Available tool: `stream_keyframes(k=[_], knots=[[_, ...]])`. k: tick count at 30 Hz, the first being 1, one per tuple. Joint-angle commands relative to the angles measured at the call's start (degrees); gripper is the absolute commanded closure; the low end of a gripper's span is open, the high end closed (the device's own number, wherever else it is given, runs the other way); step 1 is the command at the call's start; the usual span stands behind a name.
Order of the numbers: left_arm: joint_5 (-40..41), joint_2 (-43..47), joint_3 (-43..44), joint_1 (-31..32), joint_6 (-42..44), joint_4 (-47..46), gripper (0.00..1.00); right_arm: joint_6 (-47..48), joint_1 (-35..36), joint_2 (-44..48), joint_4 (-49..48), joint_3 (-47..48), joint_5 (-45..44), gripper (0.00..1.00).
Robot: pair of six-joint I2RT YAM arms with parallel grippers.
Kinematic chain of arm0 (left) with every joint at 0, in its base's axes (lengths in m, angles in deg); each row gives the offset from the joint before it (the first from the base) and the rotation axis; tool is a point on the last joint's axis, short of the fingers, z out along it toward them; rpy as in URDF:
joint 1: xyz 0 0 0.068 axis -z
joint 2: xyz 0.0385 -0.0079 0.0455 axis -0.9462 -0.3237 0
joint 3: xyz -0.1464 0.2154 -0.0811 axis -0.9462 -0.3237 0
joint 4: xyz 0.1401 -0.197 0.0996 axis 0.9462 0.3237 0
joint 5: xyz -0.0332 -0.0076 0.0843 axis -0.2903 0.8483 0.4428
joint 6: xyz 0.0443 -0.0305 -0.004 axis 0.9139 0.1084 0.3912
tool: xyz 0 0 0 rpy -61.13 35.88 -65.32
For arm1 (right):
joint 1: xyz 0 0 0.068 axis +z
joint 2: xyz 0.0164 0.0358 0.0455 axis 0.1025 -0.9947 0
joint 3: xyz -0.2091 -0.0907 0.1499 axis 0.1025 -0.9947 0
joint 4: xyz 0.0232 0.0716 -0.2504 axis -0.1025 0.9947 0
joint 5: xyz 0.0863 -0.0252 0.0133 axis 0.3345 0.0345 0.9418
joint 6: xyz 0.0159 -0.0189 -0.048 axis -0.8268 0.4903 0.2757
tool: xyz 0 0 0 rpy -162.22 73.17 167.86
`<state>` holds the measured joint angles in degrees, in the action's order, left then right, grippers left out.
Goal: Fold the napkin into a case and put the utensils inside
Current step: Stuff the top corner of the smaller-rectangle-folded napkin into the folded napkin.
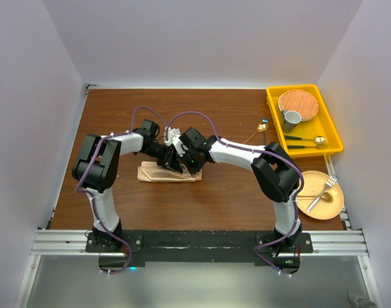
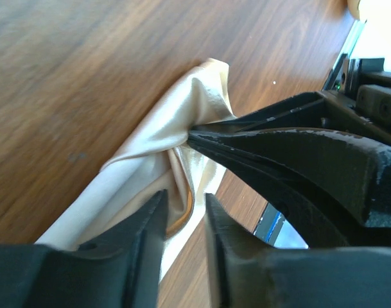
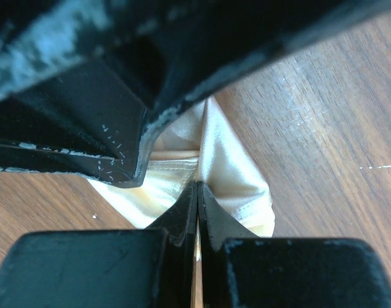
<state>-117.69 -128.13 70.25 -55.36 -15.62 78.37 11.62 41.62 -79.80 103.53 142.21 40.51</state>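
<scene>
Brown desk (image 1: 234, 205), mid-fold: your napkin (image 1: 151, 174) lies left of centre as a narrow layered strip, not yet a finished case. Left jaws stand slightly parted around a raised fold; you cannot tell whether they bite. Right jaws are pressed together, pinching that cloth. Far right, the utensils (image 1: 321, 191) sit unloaded, two on the plate (image 1: 336, 208).

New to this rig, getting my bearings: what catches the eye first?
The two arms meet mid-table over the folded peach satin napkin; the right gripper is shut, pinching it. At far right sits a bright yellow plastic tray, and nearer, a round tan plate holding a metal fork.
</scene>
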Motion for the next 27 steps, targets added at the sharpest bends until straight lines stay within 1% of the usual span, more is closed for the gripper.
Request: stream_keyframes(k=[1,2,3,4,5,12,16,23,27], knots=[[-1.9,1.3,0.0,0.6,1.0,-0.8,0.80,-0.5,-0.7,-0.9,1.2,2.0,0.3,1.00],[-2.0,1.3,0.1,0.7,0.6,-1.2,0.84,-0.7,-0.7,-0.5,1.2,2.2,0.6,1.00],[-1.7,1.2,0.2,0.7,-0.5,-2.1,0.91,-0.9,-0.6,-0.3,1.3,2.5,0.9,1.00],[-1.3,0.9,0.4,0.7,-1.2,-2.5,0.94,-1.0,-0.7,0.0,1.8,2.9,1.4,1.00],[-1.1,0.8,0.4,0.7,-1.7,-3.3,0.99,-1.4,-0.7,0.2,2.2,3.3,1.6,1.00],[1.1,-0.9,1.1,0.7,-5.7,-4.8,1.00,-2.0,-0.7,0.8,5.6,8.1,2.8,1.00],[1.6,-1.8,1.9,0.8,-7.1,-5.5,1.00,-2.3,-0.7,0.5,6.2,8.3,2.9,1.00],[-0.2,-0.2,2.6,1.2,-11.3,-10.4,1.00,-2.4,-0.7,-0.2,6.1,7.2,2.8,1.00],[1.6,-0.9,3.3,1.9,-12.8,-10.9,1.00,-2.4,-0.7,0.1,5.6,6.6,2.5,1.00]])
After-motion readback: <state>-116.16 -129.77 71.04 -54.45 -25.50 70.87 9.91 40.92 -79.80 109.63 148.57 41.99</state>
